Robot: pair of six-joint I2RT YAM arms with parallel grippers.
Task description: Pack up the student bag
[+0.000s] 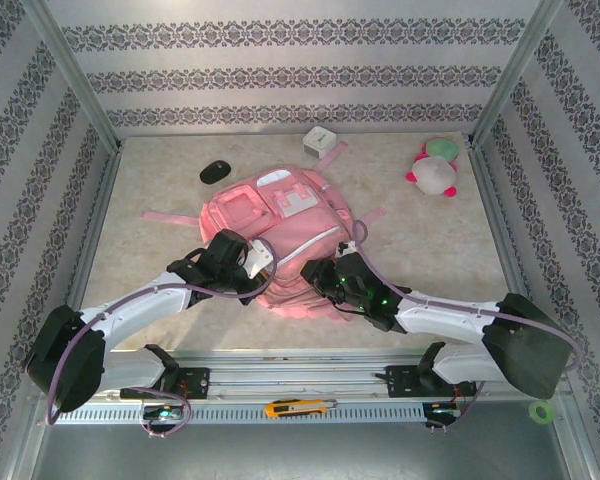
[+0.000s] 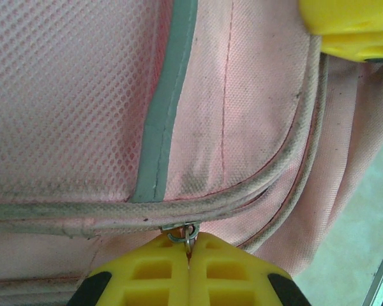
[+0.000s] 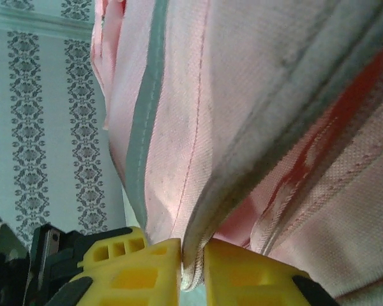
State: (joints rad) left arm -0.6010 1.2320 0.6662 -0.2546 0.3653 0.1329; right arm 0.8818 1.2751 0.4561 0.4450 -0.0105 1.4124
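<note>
Your left hand [image 2: 190,250] is pinched closed on the metal zipper pull [image 2: 186,231], low in the centre of its wrist view. Your right hand [image 3: 193,258] clamps a piped seam [image 3: 201,223] of the student bag [image 1: 290,220], which lies mid-frame on the bench [image 1: 440,260].

Pink student bag [image 1: 290,235], mesh-weave panels, pale grubby piping, one grey-green stripe; plush toy [image 1: 435,170] white, pink, green; small oval object [image 1: 215,172] black; cube [image 1: 320,138] white; tabletop [image 1: 430,250] beige, marbled; walls [image 1: 280,75] pale with dark damask bands; left gripper [image 2: 190,252] and right gripper [image 3: 191,268] yellow-fingered; knife [image 1: 298,407] yellow-black; tape roll [image 1: 542,411] green.
</note>
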